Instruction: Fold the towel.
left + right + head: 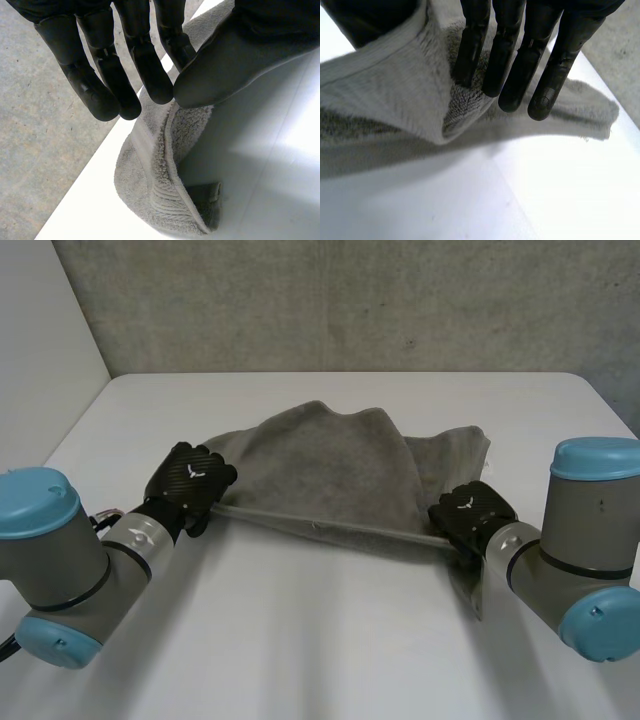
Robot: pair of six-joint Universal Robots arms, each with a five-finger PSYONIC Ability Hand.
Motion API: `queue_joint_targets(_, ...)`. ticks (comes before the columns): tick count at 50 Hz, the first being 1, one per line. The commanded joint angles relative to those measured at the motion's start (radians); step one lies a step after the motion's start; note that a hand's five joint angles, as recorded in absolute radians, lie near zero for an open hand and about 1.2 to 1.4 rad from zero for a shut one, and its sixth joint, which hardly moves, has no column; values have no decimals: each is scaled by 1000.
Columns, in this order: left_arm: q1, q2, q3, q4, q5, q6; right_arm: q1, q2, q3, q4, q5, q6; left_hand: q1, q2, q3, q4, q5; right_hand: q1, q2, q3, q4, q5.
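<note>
Left hand (190, 480) and right hand (470, 512) each grip one end of the near hem (330, 527) of the grey terry towel (330, 455), so the hem runs as a tight line between them, lifted a little above the white table (300, 640). In the left wrist view, the straight fingers (150, 75) press the cloth against the thumb (225, 65), and this is a pinch, not a loose touch. In the right wrist view it is the same: the fingers (512, 70) lie straight on the towel and the cloth passes between them and the thumb.

Behind the hem, the towel lies in a soft heap in the middle of the table, toward the far edge, with humps and wrinkles. One corner hangs down below the right hand, toward the near edge of the table.

I judge the task to be at its beginning. The grasp is done and the edge is stretched, but no clean fold is visible. What is left, I think, is to spread the heap flat, to bring the held hem over onto the opposite edge, to let go, and perhaps to fold again.
</note>
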Motion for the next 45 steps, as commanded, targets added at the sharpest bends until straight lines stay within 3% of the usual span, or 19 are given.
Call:
queue_joint_targets(1,2,-7,1,3,-1,-1,-39,-11,37,4,4,18,-116,-134,-158,-140,-318,168,147,154,152,173)
queue_joint_targets(2,2,-7,1,3,-1,-1,-39,-11,37,4,4,18,-116,-134,-158,-140,-318,169,148,156,153,174)
queue_joint_targets(4,2,-14,5,11,-1,-1,-53,-39,53,2,1,32,-116,-134,-158,-140,-318,557,536,544,541,563)
queue_joint_targets(11,5,-63,7,86,-11,2,-101,-96,62,-5,-9,63,-116,-134,-158,-140,-318,559,538,545,542,564)
queue_joint_targets(12,4,-77,5,104,-16,4,-105,-106,62,-5,-10,69,-270,-288,-312,-294,-471,559,538,545,542,564)
queue_joint_targets(13,4,-77,5,104,-16,4,-105,-106,62,-5,-10,69,-271,-290,-314,-295,-473,559,538,545,542,564)
queue_joint_targets(15,5,-100,7,124,-19,12,-110,-111,62,-5,-10,70,-581,-599,-623,-605,-783,559,538,545,542,564)
queue_joint_targets(17,6,-109,8,124,-19,13,-111,-110,62,-5,-12,70,-661,-679,-703,-685,-863,559,538,545,542,564)
queue_joint_targets(37,4,-149,15,91,-12,1,-113,-105,59,-16,-12,70,-817,-836,-860,-841,-1019,559,538,545,542,564)
queue_joint_targets(42,13,-84,10,-7,-7,-14,-113,-105,59,-18,-12,70,-1069,-1088,-1112,-1093,-1271,559,538,545,542,564)
queue_joint_targets(45,22,-60,10,-40,-2,-28,-113,-105,59,-18,-12,70,-1093,-1112,-1136,-1117,-1295,559,538,545,542,564)
